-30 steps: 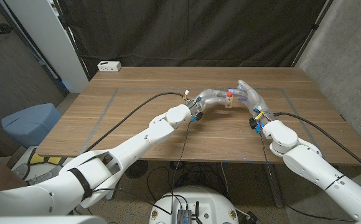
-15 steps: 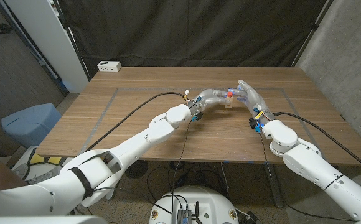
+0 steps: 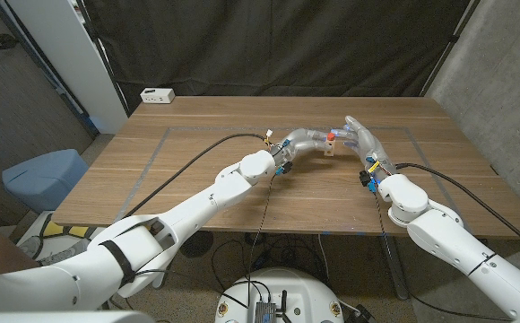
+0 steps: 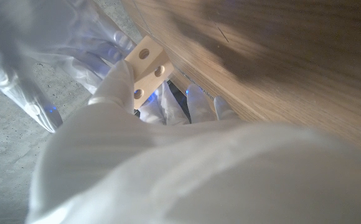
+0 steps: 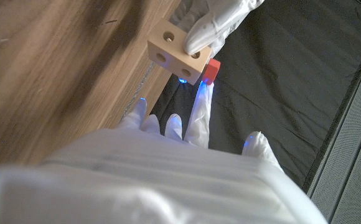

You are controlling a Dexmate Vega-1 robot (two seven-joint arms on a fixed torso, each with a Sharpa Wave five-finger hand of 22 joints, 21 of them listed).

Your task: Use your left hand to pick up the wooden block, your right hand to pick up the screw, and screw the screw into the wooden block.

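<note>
Nothing has moved: left hand (image 3: 309,139) holds the wooden block (image 3: 330,146); right hand (image 3: 360,136) touches the red screw (image 3: 331,135) with one fingertip above the table (image 3: 197,170).

From my seat I see both white arms reaching in over the brown wooden desk (image 3: 197,152), meeting near its far middle. My left hand (image 3: 307,140) holds the small pale wooden block (image 3: 330,148) up off the desk. My right hand (image 3: 360,137) sits just beside it, fingers at the small red-headed screw (image 3: 330,135), which shows at the block's top. Whether the screw's shaft is in a hole I cannot tell. A white rectangular power strip (image 3: 159,95) lies at the desk's far left corner. A pale blue bin (image 3: 43,176) stands on the floor off the desk's left side.
</note>
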